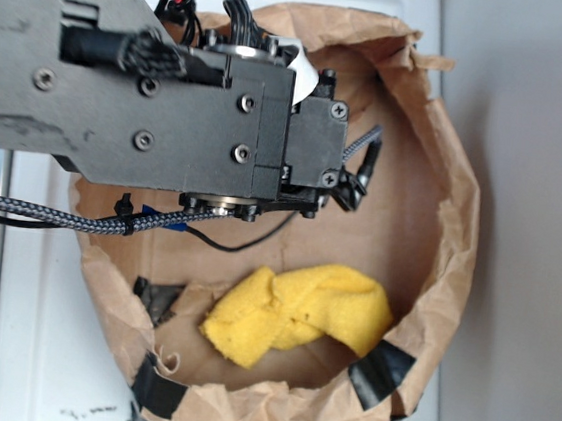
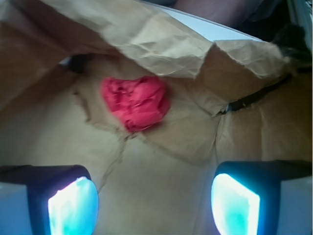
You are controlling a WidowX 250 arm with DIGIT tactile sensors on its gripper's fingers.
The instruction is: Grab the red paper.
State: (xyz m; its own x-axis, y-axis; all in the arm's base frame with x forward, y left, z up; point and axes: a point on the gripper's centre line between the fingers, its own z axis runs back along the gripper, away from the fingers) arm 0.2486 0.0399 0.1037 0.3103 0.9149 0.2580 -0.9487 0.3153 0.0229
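Observation:
The red paper (image 2: 136,102) is a small crumpled bright red ball lying on the floor of the brown paper bag (image 2: 161,44), under a folded-down part of the bag's wall. It shows only in the wrist view; in the exterior view the arm hides it. My gripper (image 2: 154,198) is open and empty, its two glowing pads wide apart, with the red paper ahead of them and a little left of centre, apart from both pads. In the exterior view the arm (image 1: 172,99) hangs over the bag's upper left, and the fingertips do not show.
The brown paper bag (image 1: 451,218) is rolled down into a round tub patched with black tape (image 1: 381,370). A folded fluffy yellow cloth (image 1: 301,311) lies in its near part. The bag stands on a white surface (image 1: 42,286).

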